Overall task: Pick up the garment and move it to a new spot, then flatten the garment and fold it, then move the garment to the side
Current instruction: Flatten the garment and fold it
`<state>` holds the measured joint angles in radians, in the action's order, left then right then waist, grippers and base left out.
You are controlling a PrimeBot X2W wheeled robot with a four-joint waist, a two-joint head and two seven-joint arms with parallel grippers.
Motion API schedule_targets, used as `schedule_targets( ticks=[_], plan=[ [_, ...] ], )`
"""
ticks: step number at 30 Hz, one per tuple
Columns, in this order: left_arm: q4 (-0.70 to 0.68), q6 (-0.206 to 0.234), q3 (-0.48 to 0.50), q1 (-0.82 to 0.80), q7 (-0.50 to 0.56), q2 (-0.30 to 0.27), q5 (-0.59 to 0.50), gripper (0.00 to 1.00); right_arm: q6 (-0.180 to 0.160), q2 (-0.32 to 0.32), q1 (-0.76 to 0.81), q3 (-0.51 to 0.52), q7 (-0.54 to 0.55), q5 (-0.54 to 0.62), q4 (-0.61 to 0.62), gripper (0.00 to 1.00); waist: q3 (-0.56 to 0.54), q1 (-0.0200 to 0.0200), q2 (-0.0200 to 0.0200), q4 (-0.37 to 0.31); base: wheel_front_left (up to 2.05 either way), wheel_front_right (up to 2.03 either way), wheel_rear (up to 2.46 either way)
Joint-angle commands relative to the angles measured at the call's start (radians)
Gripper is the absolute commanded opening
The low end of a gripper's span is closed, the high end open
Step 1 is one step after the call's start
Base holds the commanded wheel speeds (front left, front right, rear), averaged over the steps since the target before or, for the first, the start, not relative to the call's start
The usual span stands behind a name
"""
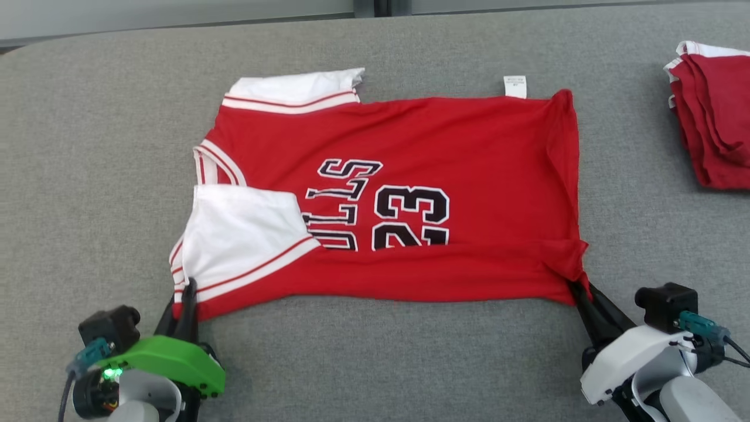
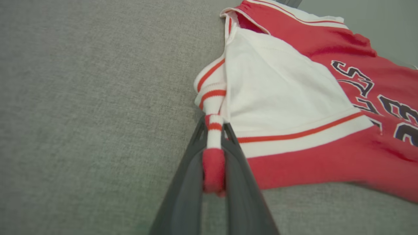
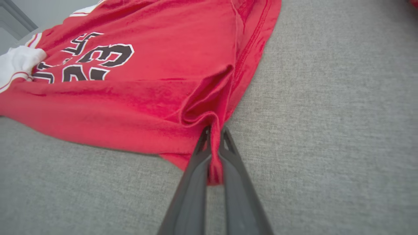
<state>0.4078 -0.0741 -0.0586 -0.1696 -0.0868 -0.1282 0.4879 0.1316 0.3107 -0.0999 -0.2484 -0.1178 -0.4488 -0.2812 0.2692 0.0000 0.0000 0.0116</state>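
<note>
Folding looks to be the step in hand. The garment (image 1: 422,152), a red jersey with white sleeves, lies spread across the middle of the worktop (image 1: 88,176). Its near strip seems turned over, since the printed number is cut off there. The left claw (image 1: 188,296) is pressed together on the striped trim at the garment's near-left corner. The right claw (image 1: 580,291) pinches the red hem at its near-right corner. The next move, I judge, calls for both claws to open and let go of the corners, with the cloth left lying flat and its near strip still turned over. The worktop is covered in grey woven cloth. A pile of red clothes (image 1: 715,117) sits at its far right corner, and a pale wall (image 1: 176,14) runs behind the far edge.
</note>
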Motion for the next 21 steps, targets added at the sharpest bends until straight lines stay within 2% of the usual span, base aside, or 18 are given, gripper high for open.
schedule_targets(
  ticks=[1, 7, 13, 14, 15, 21],
  plan=[
    [-0.028, 0.016, 0.005, 0.044, 0.014, -0.002, 0.005, 0.00, -0.002, 0.017, 0.032, -0.001, 0.011, -0.019, 0.018, 0.00, -0.029, 0.0000, 0.0000, 0.019, 0.00, 0.00, 0.00],
    [-0.150, 0.056, -0.003, 0.192, 0.073, 0.016, 0.032, 0.00, -0.002, 0.055, 0.135, 0.034, 0.047, -0.049, 0.060, 0.00, -0.066, 0.0000, 0.0000, 0.037, 0.00, 0.00, 0.00],
    [-0.226, 0.087, -0.019, 0.276, 0.106, 0.030, 0.039, 0.00, -0.002, 0.055, 0.189, 0.054, 0.038, -0.055, 0.053, 0.02, -0.079, 0.0000, 0.0000, 0.032, 0.00, 0.00, 0.00],
    [-0.231, 0.087, -0.025, 0.274, 0.101, 0.028, 0.028, 0.26, -0.002, 0.051, 0.189, 0.054, 0.038, -0.059, 0.049, 0.40, -0.080, 0.0000, 0.0000, 0.031, 0.00, 0.00, 0.00],
    [-0.231, 0.086, -0.033, 0.272, 0.099, 0.029, 0.024, 1.00, -0.002, 0.048, 0.186, 0.052, 0.037, -0.059, 0.044, 1.00, -0.082, 0.0000, 0.0000, 0.029, 0.00, 0.00, 0.00],
    [-0.266, 0.126, -0.047, 0.225, -0.033, 0.013, -0.077, 1.00, -0.002, 0.012, 0.160, 0.098, -0.026, 0.006, 0.075, 1.00, -0.092, 0.0000, 0.0000, 0.011, 0.00, 0.00, 0.00]
  ],
)
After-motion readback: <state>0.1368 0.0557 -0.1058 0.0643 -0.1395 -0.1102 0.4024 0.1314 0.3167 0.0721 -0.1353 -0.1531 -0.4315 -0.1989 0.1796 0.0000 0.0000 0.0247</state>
